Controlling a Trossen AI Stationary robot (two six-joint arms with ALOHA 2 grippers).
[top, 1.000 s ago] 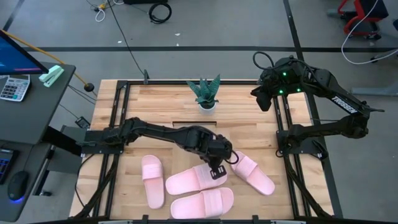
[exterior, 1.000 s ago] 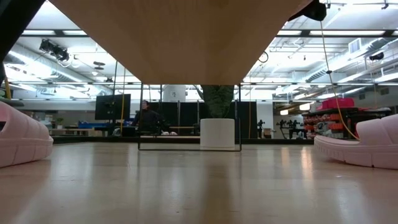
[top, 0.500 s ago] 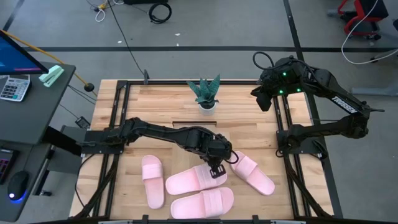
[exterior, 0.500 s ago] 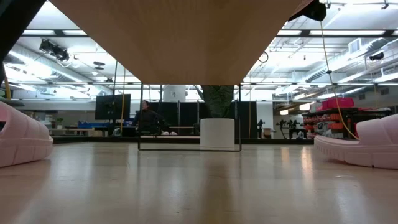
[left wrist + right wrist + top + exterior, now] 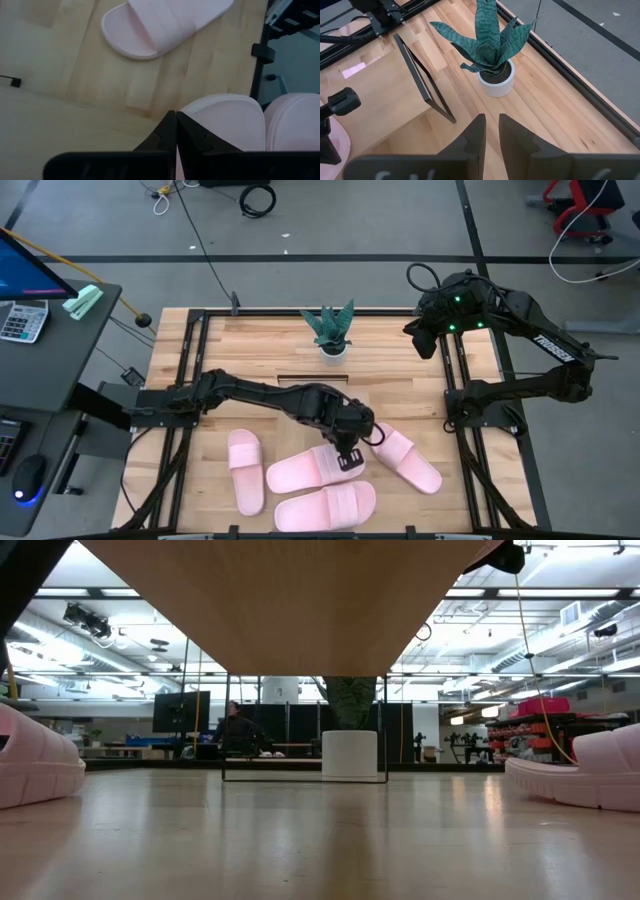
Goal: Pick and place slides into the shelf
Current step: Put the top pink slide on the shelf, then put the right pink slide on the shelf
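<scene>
Several pale pink slides lie over the table's near half: one at the left [image 5: 245,470], one in the middle [image 5: 308,470] and one nearest the front [image 5: 325,507], both on top of the shelf, and one at the right [image 5: 408,460]. My left gripper [image 5: 350,454] is shut over the middle slide's right end [image 5: 225,117], with nothing between its fingers. The shelf [image 5: 300,384] stands mid-table, mostly hidden under the left arm; its pale underside [image 5: 280,600] fills the top of the low view. My right gripper [image 5: 491,125] waits high over the far right, its fingers a narrow gap apart and empty. My left gripper slants down from the table's left with its shut fingers [image 5: 170,130] at the rim of the middle slide's right end [image 5: 200,107]. I cannot tell whether they touch it. The slide lies flat on top of the shelf.
A potted plant [image 5: 330,330] in a white pot stands at the far middle, just behind the shelf. Black frame rails [image 5: 190,380] run along the table's left and right sides. Bare wood lies between the plant and the right rail [image 5: 400,380].
</scene>
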